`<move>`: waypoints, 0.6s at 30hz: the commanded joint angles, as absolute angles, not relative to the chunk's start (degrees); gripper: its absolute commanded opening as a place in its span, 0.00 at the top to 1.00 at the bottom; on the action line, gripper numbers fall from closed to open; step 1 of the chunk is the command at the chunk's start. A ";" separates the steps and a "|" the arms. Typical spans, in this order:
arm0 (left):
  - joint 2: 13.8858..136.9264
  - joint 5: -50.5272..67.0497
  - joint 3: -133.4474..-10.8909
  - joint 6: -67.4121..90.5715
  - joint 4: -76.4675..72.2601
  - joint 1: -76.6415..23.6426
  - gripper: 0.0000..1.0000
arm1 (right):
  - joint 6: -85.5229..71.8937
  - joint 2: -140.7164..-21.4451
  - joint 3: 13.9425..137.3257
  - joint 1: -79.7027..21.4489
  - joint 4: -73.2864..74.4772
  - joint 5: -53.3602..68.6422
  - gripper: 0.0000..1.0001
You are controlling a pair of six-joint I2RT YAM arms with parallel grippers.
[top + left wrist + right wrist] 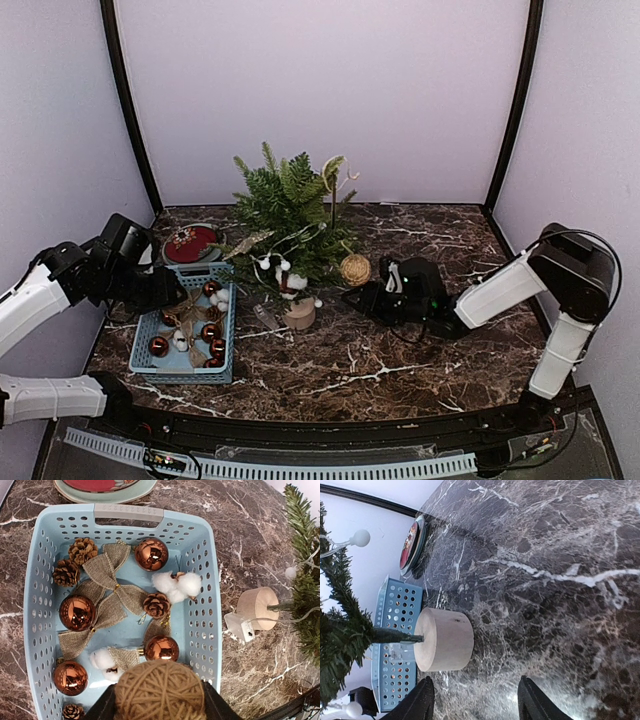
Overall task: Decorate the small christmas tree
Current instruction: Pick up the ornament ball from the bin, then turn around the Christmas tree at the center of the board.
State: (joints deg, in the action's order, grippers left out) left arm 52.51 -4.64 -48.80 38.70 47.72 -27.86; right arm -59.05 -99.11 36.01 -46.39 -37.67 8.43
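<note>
The small christmas tree (pixel 290 205) stands mid-table on a pale wooden base (pixel 300 315), with white bead lights strung over it. In the left wrist view my left gripper (pixel 159 705) is shut on a tan twine ball (pixel 160 685) above the near end of the blue basket (pixel 202 580). My right gripper (pixel 357 298) lies low on the table just right of the tree. In the right wrist view its black fingers (pixel 424 700) are spread with only bare marble between them, and the wooden base (pixel 445 640) sits a little ahead of them.
The basket holds copper baubles (pixel 151 554), pine cones (pixel 156 605), burlap bows (pixel 107 572) and cotton bolls (pixel 177 585). A red plate (pixel 190 243) sits behind it. A second twine ball (pixel 355 268) is by the tree's lower right branches. A clear battery box (pixel 240 626) lies beside the base.
</note>
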 commanded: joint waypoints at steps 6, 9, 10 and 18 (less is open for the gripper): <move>47.95 -6.01 -49.83 37.05 46.65 -27.44 0.57 | -63.15 -111.16 45.77 -49.28 -46.74 14.04 0.46; 46.81 -6.24 -49.21 37.17 47.21 -27.49 0.58 | -63.84 -114.35 48.25 -50.31 -48.03 15.23 0.49; 46.56 -6.26 -49.04 37.29 47.38 -27.50 0.57 | -64.00 -115.53 49.00 -50.68 -48.44 15.55 0.50; 43.74 -6.73 -47.27 38.45 48.36 -27.47 0.58 | -65.68 -118.65 50.30 -52.04 -52.03 16.00 0.55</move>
